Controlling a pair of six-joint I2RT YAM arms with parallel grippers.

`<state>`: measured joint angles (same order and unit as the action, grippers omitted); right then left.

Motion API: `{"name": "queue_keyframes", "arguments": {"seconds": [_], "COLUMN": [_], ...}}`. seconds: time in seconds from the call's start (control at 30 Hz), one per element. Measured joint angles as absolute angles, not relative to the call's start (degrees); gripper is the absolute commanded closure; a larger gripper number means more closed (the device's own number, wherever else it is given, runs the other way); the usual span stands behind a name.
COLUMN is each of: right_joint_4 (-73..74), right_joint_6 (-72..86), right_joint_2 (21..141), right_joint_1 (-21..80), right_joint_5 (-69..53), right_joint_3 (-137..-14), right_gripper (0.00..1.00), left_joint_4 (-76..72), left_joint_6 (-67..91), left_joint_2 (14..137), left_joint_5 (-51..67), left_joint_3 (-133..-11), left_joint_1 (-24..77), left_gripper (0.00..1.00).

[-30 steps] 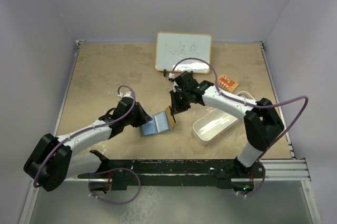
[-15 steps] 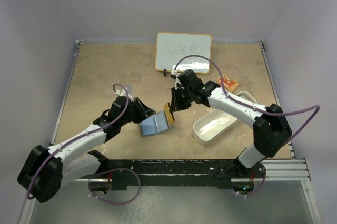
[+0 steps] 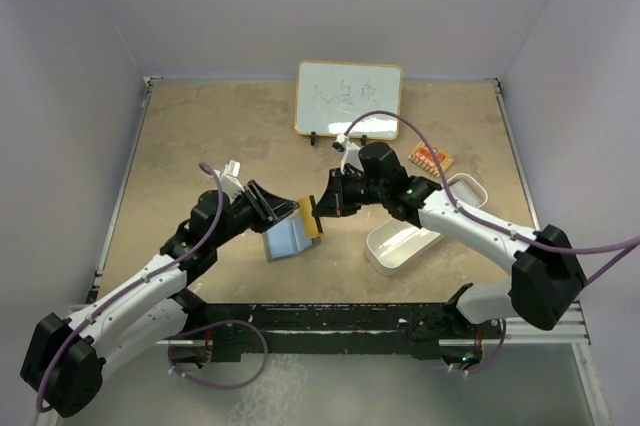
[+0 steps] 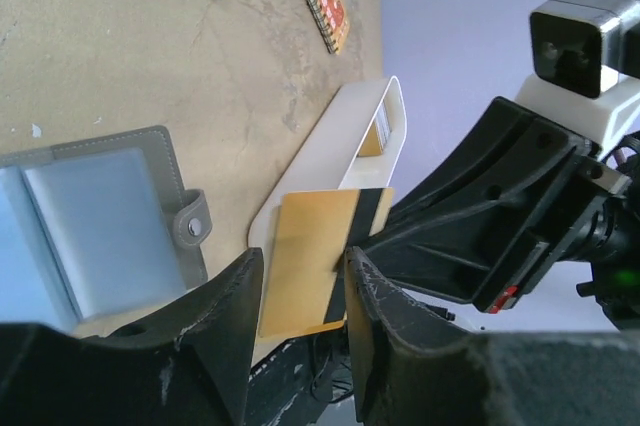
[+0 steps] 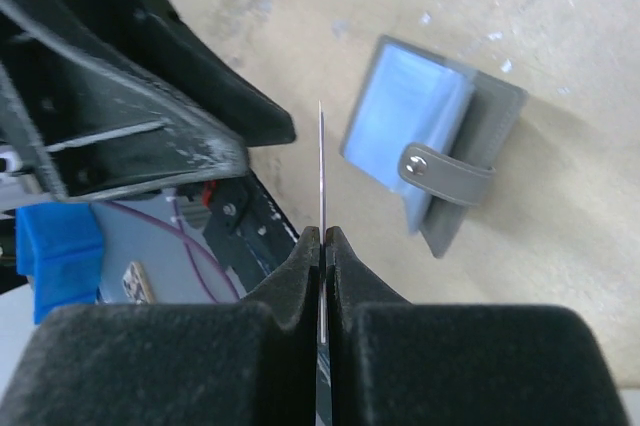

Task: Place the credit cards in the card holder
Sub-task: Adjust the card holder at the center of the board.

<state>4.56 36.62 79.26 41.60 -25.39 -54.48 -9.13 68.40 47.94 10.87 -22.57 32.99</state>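
The grey card holder (image 3: 285,238) lies open on the table, and the light blue card (image 4: 95,211) shows in its pocket. Its snap strap (image 5: 450,168) points to the side. My right gripper (image 3: 325,206) is shut on the orange-gold credit card (image 3: 311,216), holding it above the table just right of the holder. In the right wrist view that card (image 5: 321,156) shows edge-on above the pinching gripper (image 5: 322,236). My left gripper (image 4: 302,258) is open, the gold card (image 4: 305,266) just beyond its fingertips.
A white oblong tray (image 3: 415,236) stands right of the grippers. A small orange notepad (image 3: 432,158) lies behind it. A whiteboard (image 3: 348,98) stands at the back centre. The two arms nearly meet over the holder.
My left gripper has advanced right toward the gold card and its jaws have widened. The right gripper has carried the card a little left toward it.
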Motion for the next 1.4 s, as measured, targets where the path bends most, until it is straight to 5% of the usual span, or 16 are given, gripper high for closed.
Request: {"name": "queue_keyframes", "arguments": {"seconds": [1.4], "right_joint_4": [-6.8], "right_joint_6": [40.4], "right_joint_2": [97.2], "right_joint_1": [40.1], "right_joint_5": [-30.4], "right_joint_3": [-53.9], "right_gripper": [1.00], "left_joint_4": [6.2], "left_joint_6": [66.8], "left_joint_2": [43.4], "left_joint_5": [-2.6], "left_joint_3": [-19.1], "left_joint_1": [33.0], "left_gripper": [0.57]}}
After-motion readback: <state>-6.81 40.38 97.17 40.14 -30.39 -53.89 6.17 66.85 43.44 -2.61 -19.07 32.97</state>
